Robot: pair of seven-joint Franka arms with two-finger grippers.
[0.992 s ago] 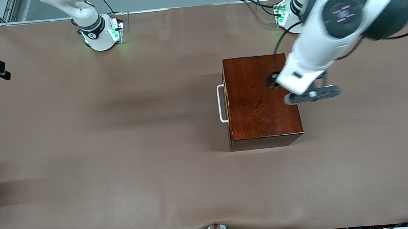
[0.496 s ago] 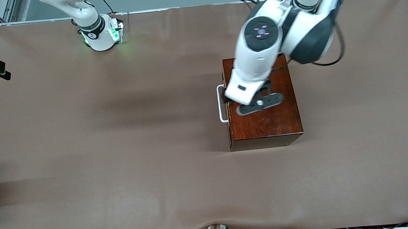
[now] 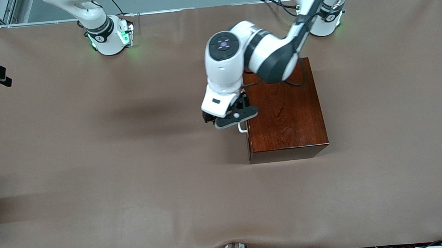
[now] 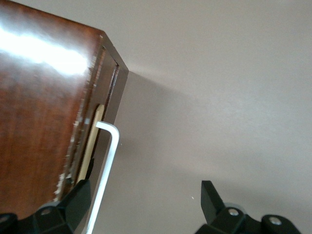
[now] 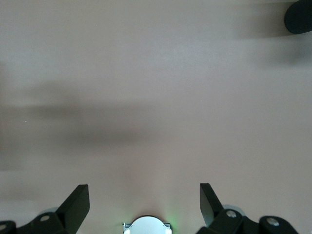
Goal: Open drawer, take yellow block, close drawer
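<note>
Right now the glossy dark reddish-brown wooden box [image 3: 283,111] sits on the brown paper-covered worktop [image 3: 129,166], toward the left arm's end of it, and it serves as the landmark for everything else. Its drawer [image 4: 91,146] looks shut or nearly so: only a thin pale light-wood edge shows at the box's front face, with the white U-shaped bar handle [image 4: 107,165] standing just off that face. From the left arm's base the white arm reaches over the box's top, and the left gripper [image 3: 231,117] hangs in the air over the handle, just in front of the box's drawer face. Its black fingers [image 4: 73,200] are spread wide, one close beside the handle bar and the box's front, the other well out over bare worktop; they hold nothing. No yellow block can be seen anywhere around the box. The right arm waits at its own base, well apart from the box, and the right gripper [image 5: 145,202] looks down on bare worktop with its fingers spread wide and nothing between them.
</note>
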